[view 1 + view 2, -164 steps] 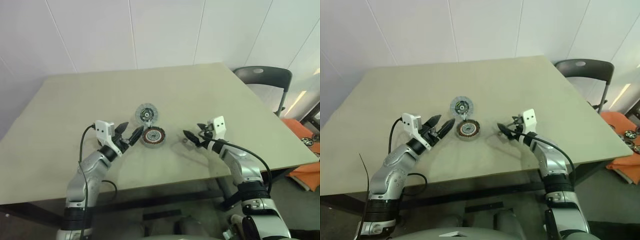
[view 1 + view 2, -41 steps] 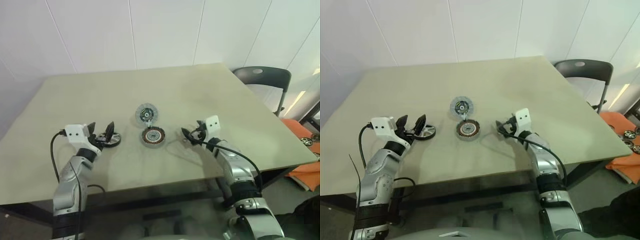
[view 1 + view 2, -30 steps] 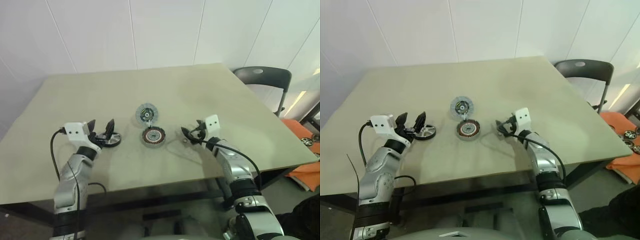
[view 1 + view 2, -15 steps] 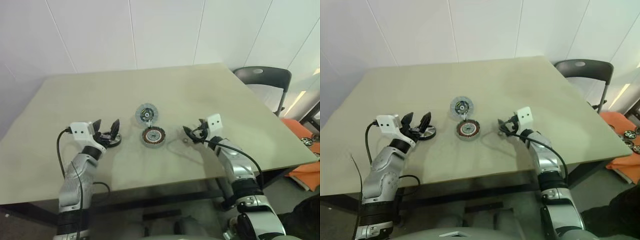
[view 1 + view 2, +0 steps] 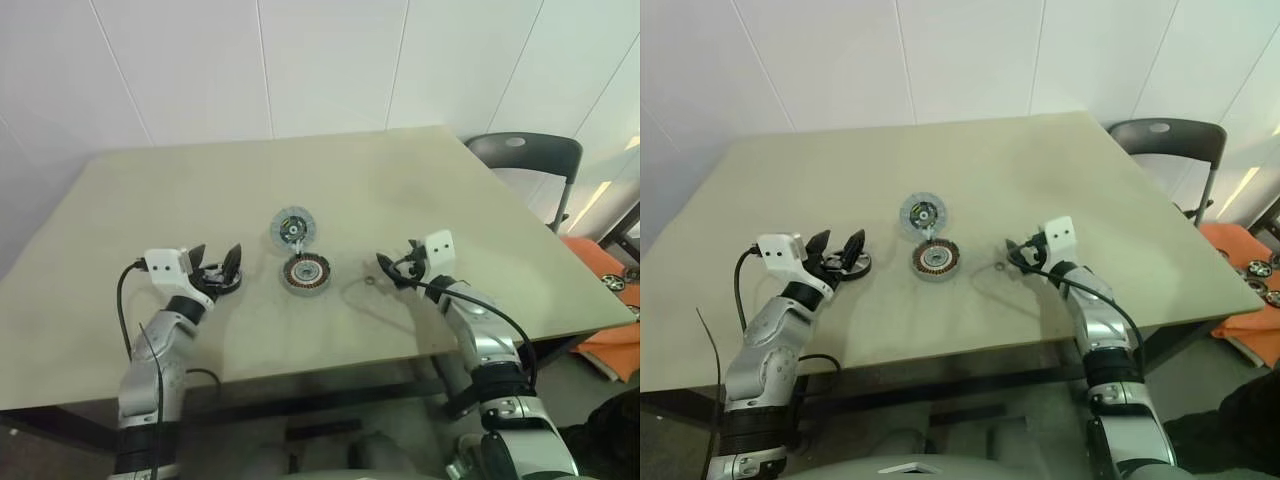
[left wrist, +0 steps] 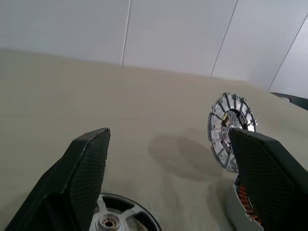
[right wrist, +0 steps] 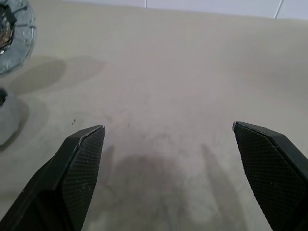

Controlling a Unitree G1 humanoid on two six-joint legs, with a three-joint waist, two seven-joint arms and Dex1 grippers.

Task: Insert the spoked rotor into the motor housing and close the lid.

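Nearest the robot, the left gripper (image 5: 219,268) is seen low over the beige worktop (image 5: 130,200), its two black fingers (image 6: 86,166) spread wide apart and holding nothing. Just between and below those fingers the spoked rotor, a black-rimmed ring with pale spokes and a small bright hub (image 6: 115,221), lies flat on the worktop; whether the fingers touch it cannot be told.

On the robot's right, the right gripper (image 5: 392,268) is held close above the worktop, its fingers (image 7: 79,166) likewise parted wide with only bare surface between them. A small metal washer (image 5: 370,281) lies on the worktop just beside its fingertips, toward the middle, not touched.

Between the two grippers, a little farther in, the motor housing (image 5: 306,273) sits flat, its ring of copper-orange coils facing up around a pale centre. It is apart from both grippers.

Directly behind the housing, its lid is found, a grey disc with radial ribs and a dark hub. In the left wrist view it appears tilted up on its edge (image 6: 230,131) rather than lying flat, next to the housing's rim. The rotor is not inside the housing.

Beyond the worktop's far right corner a dark chair (image 5: 528,152) stands against the white panelled wall (image 5: 330,60).
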